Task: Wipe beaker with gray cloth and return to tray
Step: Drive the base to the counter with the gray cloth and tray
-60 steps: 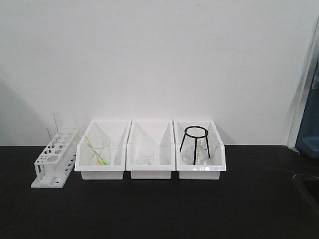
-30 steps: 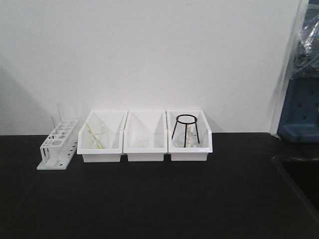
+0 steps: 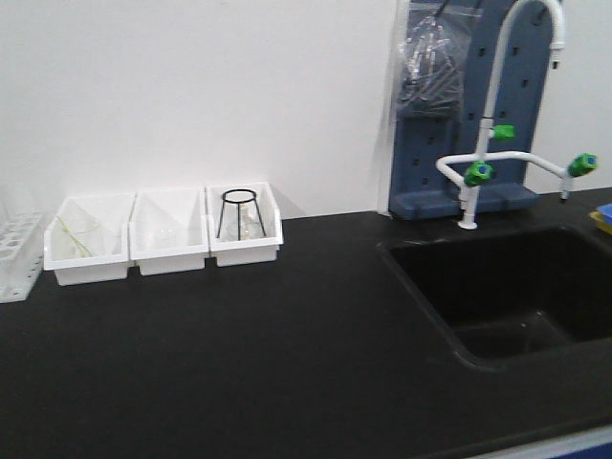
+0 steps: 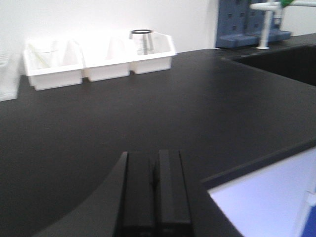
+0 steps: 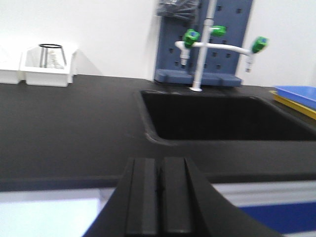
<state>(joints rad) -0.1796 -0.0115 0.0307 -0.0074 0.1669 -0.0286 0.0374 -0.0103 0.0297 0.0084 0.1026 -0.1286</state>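
Note:
The gray cloth and the silvery metal tray are out of view in all views. Faint clear glassware with a yellow-green stick point(image 3: 75, 234) sits in the left white bin point(image 3: 88, 270); I cannot tell if it is the beaker. My left gripper point(image 4: 154, 157) is shut and empty, low over the black counter near its front edge. My right gripper point(image 5: 159, 162) is shut and empty, at the counter's front edge before the sink point(image 5: 207, 118). Neither gripper shows in the front view.
Three white bins stand at the back left; the right one point(image 3: 245, 251) holds a black tripod point(image 3: 238, 210). A white tube rack point(image 3: 17, 258) is at the far left. A black sink point(image 3: 507, 287), a white faucet point(image 3: 492, 115) and a blue tray point(image 5: 296, 93) are on the right.
The front view has swung right and drawn back: the bins and rack slid to the left and look smaller, and the sink, faucet and blue pegboard have come into view.

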